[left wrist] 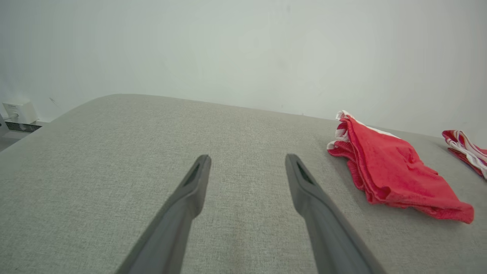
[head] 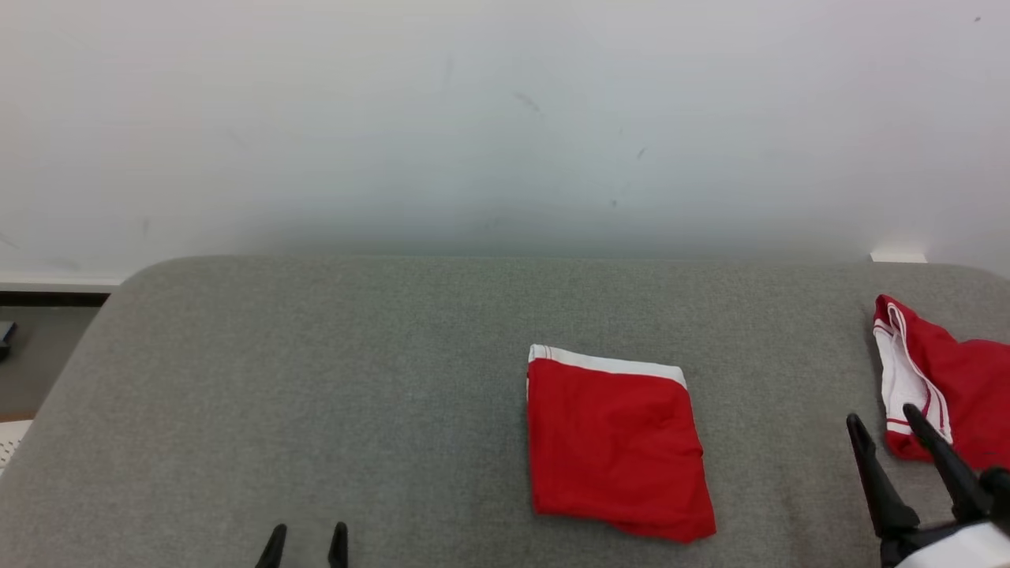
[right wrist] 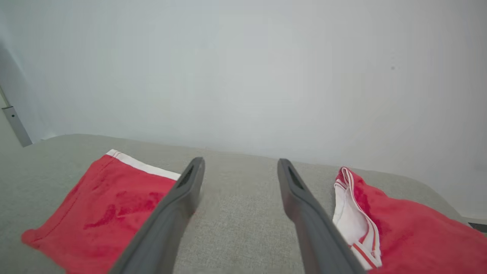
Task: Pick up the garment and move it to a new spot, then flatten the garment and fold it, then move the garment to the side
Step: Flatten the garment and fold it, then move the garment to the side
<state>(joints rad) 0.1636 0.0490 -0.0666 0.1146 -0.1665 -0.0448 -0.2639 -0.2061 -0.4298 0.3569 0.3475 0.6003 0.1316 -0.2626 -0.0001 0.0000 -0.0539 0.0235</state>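
A red garment (head: 615,446) with a white band along its far edge lies folded into a neat rectangle on the grey cushion (head: 316,379), right of centre. In the left wrist view the folded garment (left wrist: 392,171) is off to the right. My right gripper (head: 880,414) stands open at the lower right, nothing between its fingers, which point between the folded garment (right wrist: 102,205) and a second, loosely crumpled red garment (right wrist: 403,224) with white trim. My left gripper (head: 310,527) is open and empty near the front edge, over bare cushion (left wrist: 114,152).
The crumpled red garment (head: 947,386) lies at the cushion's right edge, just beyond my right fingers. A pale wall (head: 505,118) rises behind the cushion. The floor (head: 39,355) and a white wall box (left wrist: 19,112) lie past the left side.
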